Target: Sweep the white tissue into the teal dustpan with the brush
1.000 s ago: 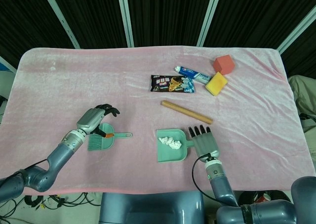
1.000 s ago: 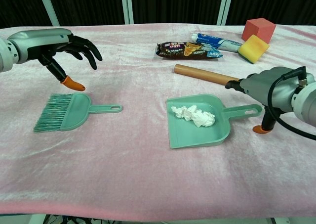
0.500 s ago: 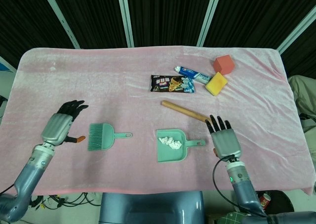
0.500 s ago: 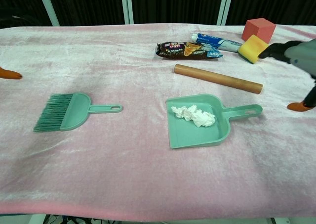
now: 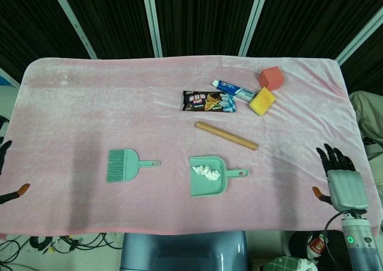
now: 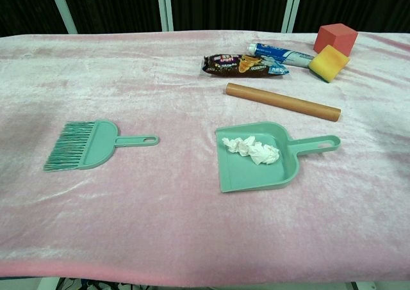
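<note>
Blue toothpaste tube point(image 5: 235, 91), lettering unreadable.

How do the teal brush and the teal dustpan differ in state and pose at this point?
The teal plastic dustpan holds the crumpled white tissue; the teal plastic brush carries nothing. The brush lies on the left of the pink cloth, the dustpan right of centre. The brush ends in bristles; the dustpan is an open tray. Both lie flat, untouched, handles pointing right.
</note>
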Tool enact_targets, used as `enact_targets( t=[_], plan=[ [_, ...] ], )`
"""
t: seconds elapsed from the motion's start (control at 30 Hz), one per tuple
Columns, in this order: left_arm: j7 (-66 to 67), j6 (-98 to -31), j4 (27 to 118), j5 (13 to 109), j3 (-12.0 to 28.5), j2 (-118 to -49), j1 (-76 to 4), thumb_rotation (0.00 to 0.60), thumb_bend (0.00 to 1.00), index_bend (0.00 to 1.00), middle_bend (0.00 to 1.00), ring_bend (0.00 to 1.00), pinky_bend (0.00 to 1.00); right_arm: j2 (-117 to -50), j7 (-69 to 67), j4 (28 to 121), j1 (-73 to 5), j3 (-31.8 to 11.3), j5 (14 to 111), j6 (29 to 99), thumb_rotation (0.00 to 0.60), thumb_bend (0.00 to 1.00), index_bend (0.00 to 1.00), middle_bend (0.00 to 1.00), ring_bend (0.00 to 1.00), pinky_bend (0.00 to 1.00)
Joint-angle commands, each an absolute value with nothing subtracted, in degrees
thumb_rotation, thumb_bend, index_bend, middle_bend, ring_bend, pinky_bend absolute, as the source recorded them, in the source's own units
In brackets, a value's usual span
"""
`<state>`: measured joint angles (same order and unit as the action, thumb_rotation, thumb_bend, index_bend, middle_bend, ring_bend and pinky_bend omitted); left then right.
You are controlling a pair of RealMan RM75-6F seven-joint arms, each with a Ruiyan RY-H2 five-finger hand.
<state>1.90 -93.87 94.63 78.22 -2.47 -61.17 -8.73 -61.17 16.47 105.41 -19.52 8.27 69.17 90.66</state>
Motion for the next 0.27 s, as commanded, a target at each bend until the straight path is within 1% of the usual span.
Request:
enact_targets(
  t=[0.03, 0.13, 0.27],
  plan=[
    [-1.14, -96.6, 91.78, 78.49, -2.0, -61.27, -6.01, 0.6, 0.09, 0.03, 0.0, 0.0, 0.01, -60.91, 13.45, 102.31, -15.39, 7.21, 70.1, 94.44, 0.6, 0.14, 0.0, 0.0, 0.0, 0.13],
    [-2.45, -96.75, 91.17, 78.13, -1.68, -61.22, -5.11, 0.6, 0.09, 0.01, 0.0, 0.0, 0.0, -61.32, 12.3, 100.24, -13.53, 6.81, 69.78, 95.38, 0.6, 0.14, 0.0, 0.0, 0.0, 0.13],
    [-3.39, -94.68, 91.15, 77.5, -1.42, -60.82, -4.61, 0.6, 0.08, 0.0, 0.0, 0.0, 0.0, -61.64, 9.68, 98.56, -12.0, 5.55, 69.94, 94.45, 0.6, 0.14, 0.0, 0.0, 0.0, 0.13]
  ],
)
